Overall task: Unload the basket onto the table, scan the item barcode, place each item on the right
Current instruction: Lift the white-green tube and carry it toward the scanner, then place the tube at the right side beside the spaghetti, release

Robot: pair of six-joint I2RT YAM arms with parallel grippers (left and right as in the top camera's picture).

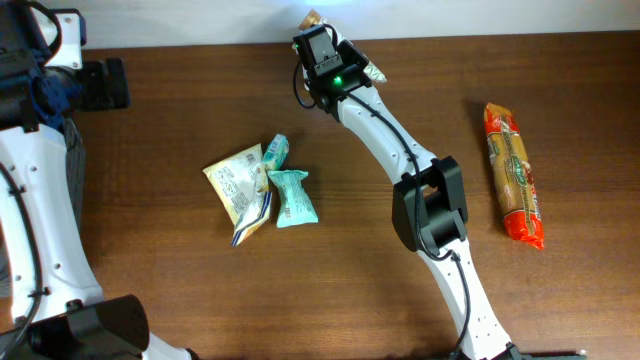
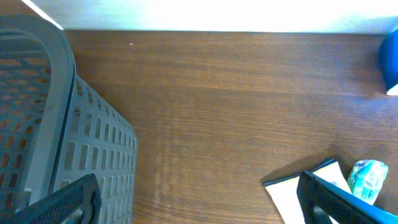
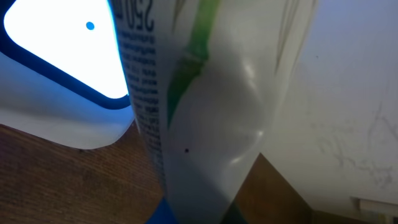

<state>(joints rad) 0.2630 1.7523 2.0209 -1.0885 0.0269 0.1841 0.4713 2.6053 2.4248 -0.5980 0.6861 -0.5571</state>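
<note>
Tube [image 3: 211,112], white with green print, is held pinched in the closed right hand [image 1: 318,32] at the far edge of the desk [image 1: 420,90], just beside the scanner [image 3: 56,56]. Its long axis is seen running straight out from the hand, and the lit scanner window lies off to one side rather than facing it, so a turn toward the scanner is probably called for. Farther from the scanner, the left hand [image 2: 199,205] is seen fully open and empty beside a grey basket [image 2: 62,124].

We see a dark brown wooden table [image 1: 180,110], its grain running along the width under even light. Beyond its far edge stands a plain white wall [image 2: 217,15], faintly scuffed in the right wrist view.
</note>
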